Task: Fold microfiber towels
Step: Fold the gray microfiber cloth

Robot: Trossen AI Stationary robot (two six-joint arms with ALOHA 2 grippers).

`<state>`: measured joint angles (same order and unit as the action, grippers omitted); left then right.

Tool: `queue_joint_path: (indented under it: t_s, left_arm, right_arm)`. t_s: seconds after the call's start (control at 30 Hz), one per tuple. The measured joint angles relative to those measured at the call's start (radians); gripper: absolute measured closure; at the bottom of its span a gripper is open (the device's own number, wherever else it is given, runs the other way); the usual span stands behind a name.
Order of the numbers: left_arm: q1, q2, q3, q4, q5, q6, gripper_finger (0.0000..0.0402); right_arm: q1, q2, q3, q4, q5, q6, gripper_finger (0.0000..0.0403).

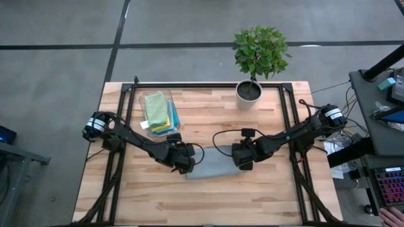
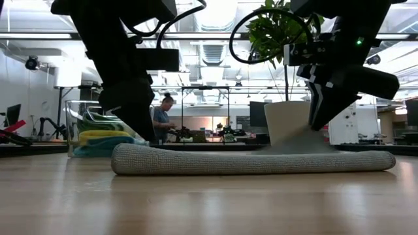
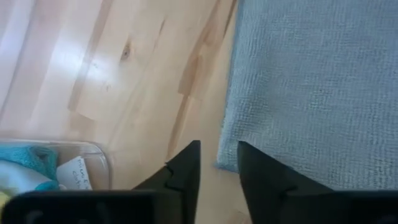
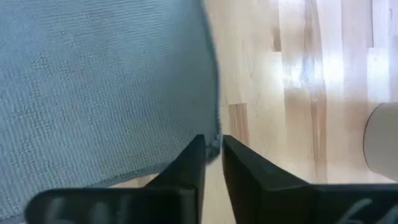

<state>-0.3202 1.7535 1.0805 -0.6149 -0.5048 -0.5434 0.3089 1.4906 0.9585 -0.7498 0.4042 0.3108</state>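
Grey microfiber cloth stretches across the middle of the low view: the grey towel (image 2: 255,161) lies as a flat, doubled slab across the wooden table (image 1: 252,195), at the centre of the high view, between the two arms. Its rounded edge at the left of the low view suggests one fold is already made.

At the towel's left end sits the left gripper (image 3: 217,163). In its wrist view the fingers stand a small gap apart, straddling the towel's corner edge without pinching it; the cloth lies flat under them, so this grip looks released. At the opposite end the right gripper (image 4: 212,149) is nearly closed, with only a narrow slit between its fingers, and the towel's corner sits right in that slit. The cloth is pinched there. Both grippers sit at the two corners of one edge, which fits a two-handed fold being laid down or let go.

Farther out, toward the upper left of the high view, the clear plastic bin (image 1: 137,104) holds the remaining towels (image 1: 159,110) in a stack of green, yellow and teal. A potted plant (image 1: 250,88) stands at the table's upper edge, right of centre, near the right arm's path but clear of the towel. Beyond the table, a person (image 2: 160,117) shows in the background of the low view.
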Motion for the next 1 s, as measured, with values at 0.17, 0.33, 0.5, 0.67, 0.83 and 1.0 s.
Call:
queue_joint_path:
  t_s: [0.17, 0.33, 0.5, 0.67, 0.83, 1.0]
  left_arm:
    - [0.002, -0.004, 0.007, -0.04, 0.0, 0.01, 0.0268]
    - [-0.001, -0.041, 0.03, -0.12, 0.031, 0.031, 0.0252]
    - [-0.034, -0.069, 0.019, 0.029, 0.071, 0.061, 0.0252]
    - [-0.066, -0.046, -0.014, 0.238, 0.085, 0.079, 0.0252]
    - [-0.079, 0.006, -0.044, 0.366, 0.084, 0.078, 0.0252]
    - [-0.082, 0.057, -0.047, 0.379, 0.085, 0.077, 0.0252]
  right_arm:
    - [-0.008, -0.003, 0.0, -0.018, 0.045, 0.011, 0.0313]
    - [-0.002, -0.022, 0.005, -0.049, 0.043, 0.063, 0.0299]
    - [0.016, -0.042, -0.013, -0.036, 0.04, 0.245, 0.0308]
    - [0.034, -0.053, -0.04, -0.018, 0.029, 0.438, 0.0293]
    - [0.07, -0.066, -0.077, 0.057, -0.002, 0.544, 0.025]
    - [0.073, -0.094, -0.132, 0.081, -0.068, 0.648, 0.0196]
